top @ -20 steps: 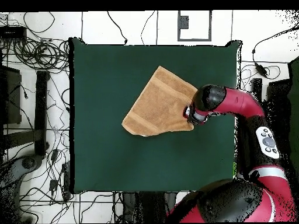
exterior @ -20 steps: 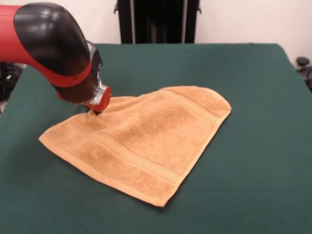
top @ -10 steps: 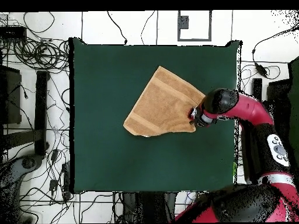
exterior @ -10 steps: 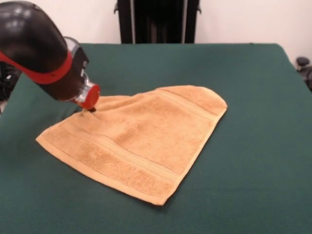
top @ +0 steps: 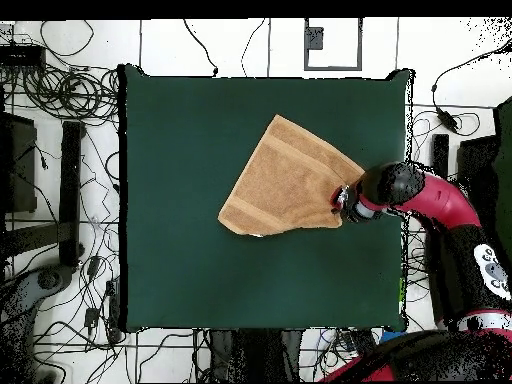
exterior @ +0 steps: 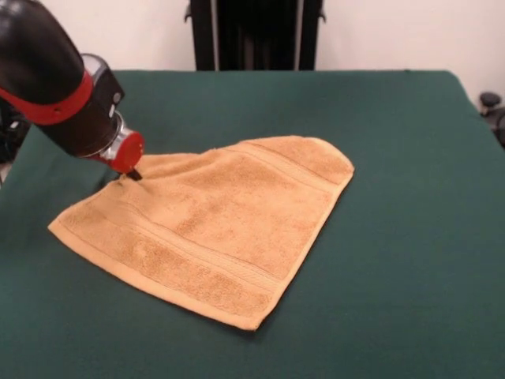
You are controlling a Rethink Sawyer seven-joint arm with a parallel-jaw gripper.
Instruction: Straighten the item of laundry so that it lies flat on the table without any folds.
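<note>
Clamped on the far-left corner of the orange-tan terry towel (exterior: 207, 225), the red-and-black arm's gripper (exterior: 131, 173) has dragged it leftward across the dark green cloth-covered bench (exterior: 410, 237), though one corner still looks folded under.

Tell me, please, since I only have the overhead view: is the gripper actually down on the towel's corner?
Observer: Yes. In the front view the gripper has its tip down on the towel at that corner, and the cloth there is bunched.
Operator: Thank you. Is the rest lying flat?
Observer: Not entirely. The edge facing the robot looks rounded and doubled, as if tucked under.
Operator: Can you see whether the gripper is open or shut?
Observer: No, the arm's end hides that in both views.
</note>
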